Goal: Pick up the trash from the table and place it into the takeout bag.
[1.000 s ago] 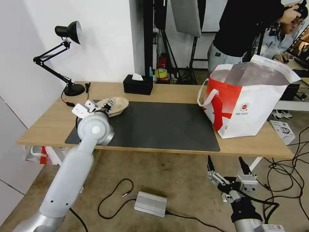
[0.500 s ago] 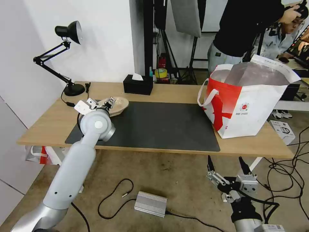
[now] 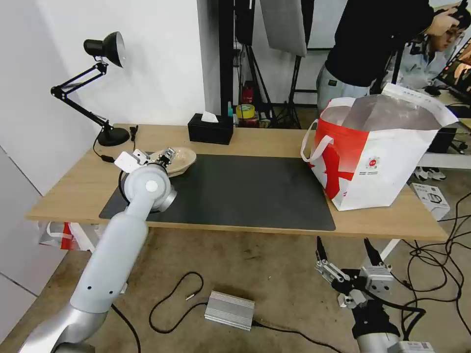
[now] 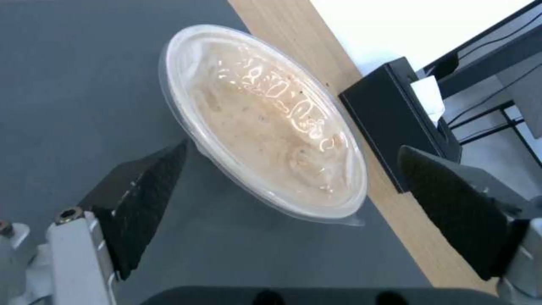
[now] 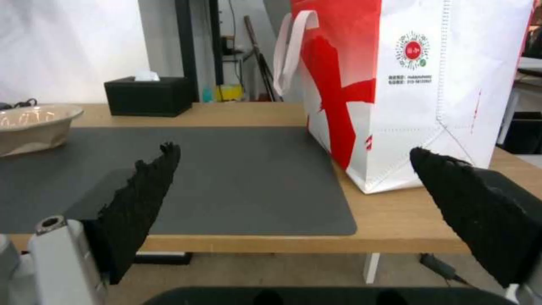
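Note:
A shallow beige pulp bowl [image 3: 180,158] with a clear lid rests on the far left corner of the dark mat [image 3: 245,191] on the table [image 3: 274,141]. My left gripper [image 3: 165,158] hovers at the bowl's near rim. In the left wrist view it [image 4: 292,147] is open, its black fingers [image 4: 141,199] straddling the bowl [image 4: 265,127] without touching it. The red-and-white takeout bag [image 3: 378,157] stands open at the table's right end. My right gripper [image 3: 346,255] is held open in front of the table's front edge, facing the bag [image 5: 423,84].
A black tissue box [image 3: 210,128] sits at the back of the table behind the bowl. A black desk lamp [image 3: 100,88] stands at the back left corner. Cables and a silver box [image 3: 229,310] lie on the floor. People stand behind the bag.
My left arm has shifted slightly to the right and forward, bringing the gripper closer over the bowl. The bowl, the bag and the right arm have stayed put.

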You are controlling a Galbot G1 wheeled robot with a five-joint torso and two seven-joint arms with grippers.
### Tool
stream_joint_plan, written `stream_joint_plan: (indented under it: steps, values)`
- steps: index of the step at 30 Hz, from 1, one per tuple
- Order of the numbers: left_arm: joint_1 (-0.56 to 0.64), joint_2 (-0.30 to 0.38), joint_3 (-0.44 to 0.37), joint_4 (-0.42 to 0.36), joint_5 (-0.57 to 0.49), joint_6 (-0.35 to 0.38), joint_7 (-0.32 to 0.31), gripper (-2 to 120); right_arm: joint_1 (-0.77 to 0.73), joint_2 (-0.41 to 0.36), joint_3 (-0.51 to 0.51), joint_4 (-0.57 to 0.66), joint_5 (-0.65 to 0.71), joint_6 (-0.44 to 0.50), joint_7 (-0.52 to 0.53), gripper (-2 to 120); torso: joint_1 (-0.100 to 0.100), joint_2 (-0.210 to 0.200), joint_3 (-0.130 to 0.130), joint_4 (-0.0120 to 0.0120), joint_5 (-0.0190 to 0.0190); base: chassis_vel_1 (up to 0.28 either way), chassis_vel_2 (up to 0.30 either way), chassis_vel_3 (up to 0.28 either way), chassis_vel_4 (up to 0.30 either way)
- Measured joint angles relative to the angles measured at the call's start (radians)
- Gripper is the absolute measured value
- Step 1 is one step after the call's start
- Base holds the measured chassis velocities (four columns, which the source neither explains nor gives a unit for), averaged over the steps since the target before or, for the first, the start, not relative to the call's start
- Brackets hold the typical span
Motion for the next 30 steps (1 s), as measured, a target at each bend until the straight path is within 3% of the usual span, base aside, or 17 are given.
stream_joint_plan:
  steps: [30]
  values:
    - [-0.040, -0.023, 0.002, 0.094, -0.003, 0.000, -0.012, 100, 0.000, 0.000, 0.000, 0.000, 0.000, 0.000, 0.000, 100, 0.000, 0.000, 0.000, 0.0001, -0.0001, 0.000, 0.000, 0.000, 0.000]
